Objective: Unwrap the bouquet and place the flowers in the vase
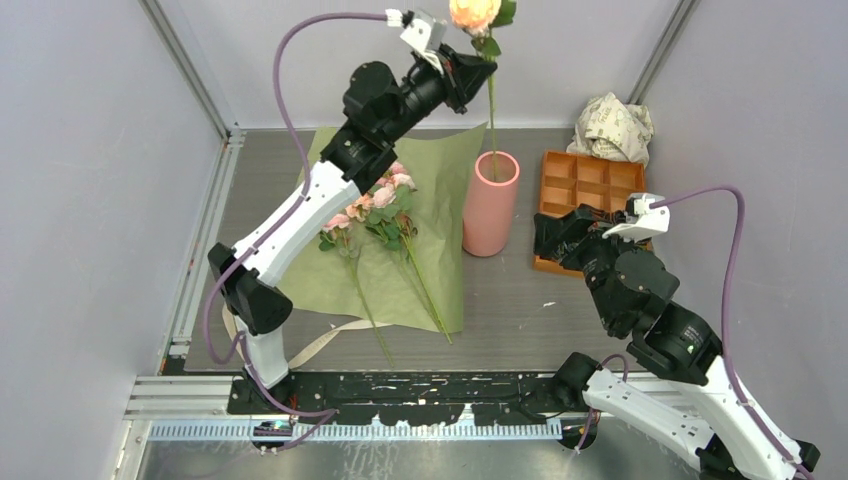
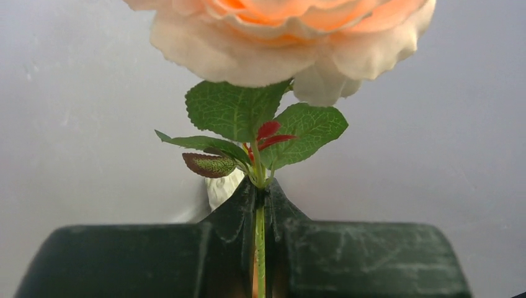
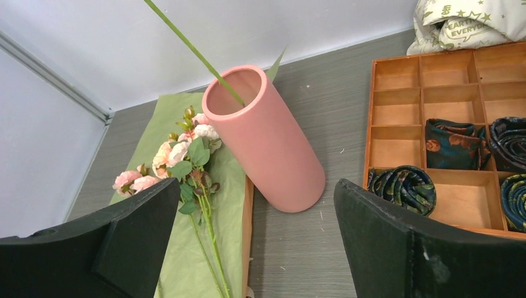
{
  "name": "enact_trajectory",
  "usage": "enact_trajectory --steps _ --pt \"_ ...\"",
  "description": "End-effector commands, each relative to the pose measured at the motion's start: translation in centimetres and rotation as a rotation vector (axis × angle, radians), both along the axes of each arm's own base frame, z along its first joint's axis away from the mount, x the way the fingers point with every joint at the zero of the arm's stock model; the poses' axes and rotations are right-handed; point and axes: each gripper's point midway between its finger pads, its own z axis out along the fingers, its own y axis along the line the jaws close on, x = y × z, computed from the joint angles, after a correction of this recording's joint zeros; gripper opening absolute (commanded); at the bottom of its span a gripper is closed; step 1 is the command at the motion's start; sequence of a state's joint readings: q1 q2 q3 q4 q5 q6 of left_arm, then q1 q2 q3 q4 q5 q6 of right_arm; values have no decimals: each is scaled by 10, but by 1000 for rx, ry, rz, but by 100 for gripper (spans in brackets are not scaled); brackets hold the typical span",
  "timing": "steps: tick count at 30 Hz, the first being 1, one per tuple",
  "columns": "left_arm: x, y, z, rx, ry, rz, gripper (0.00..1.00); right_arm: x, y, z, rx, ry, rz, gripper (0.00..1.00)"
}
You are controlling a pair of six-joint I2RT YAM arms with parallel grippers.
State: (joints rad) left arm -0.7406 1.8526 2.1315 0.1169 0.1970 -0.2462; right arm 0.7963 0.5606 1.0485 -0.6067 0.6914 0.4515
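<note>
Left claw is clamped on the stem of one peach rose, held high, its stem end inside the upright vase. Other flowers lie on the unfolded green paper left of the vase. Right claw stands wide apart, holding nothing, beside the orange tray.

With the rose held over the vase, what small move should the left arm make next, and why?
Probably lower it straight down: the left end effector is shut on the rose stem, whose tip already sits inside the vase mouth.
</note>
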Motion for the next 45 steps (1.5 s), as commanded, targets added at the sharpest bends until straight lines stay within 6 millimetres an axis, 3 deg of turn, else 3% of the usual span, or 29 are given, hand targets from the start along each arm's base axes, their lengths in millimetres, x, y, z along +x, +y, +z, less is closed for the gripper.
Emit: enact_trajectory --steps 1,8,17,23,26,30,35,39,42,45 --pt "-5 5 10 -70 -63 28 6 3 -2 6 26 -23 -28 100" --pt "5 -7 -40 -36 14 15 17 6 2 4 24 -19 -24 100" --pt "5 -14 -75 5 99 -5 42 10 7 -2 16 -7 -17 99" --pt "-2 -2 -95 43 153 18 47 12 13 -2 13 -7 -1 99" --pt "-10 15 -103 49 176 56 48 15 20 2 4 -8 25 100" --pt "-26 57 -104 42 210 171 48 21 37 10 -15 -7 80 100" --pt "-46 134 -99 36 265 400 48 36 85 30 -15 -17 230 99" --pt "-70 202 -97 8 297 591 49 50 139 40 -17 19 392 100" --pt "-89 252 -97 -4 320 734 50 57 190 33 -29 64 546 99" --pt "-107 287 -98 1 328 820 51 58 241 17 -54 128 671 97"
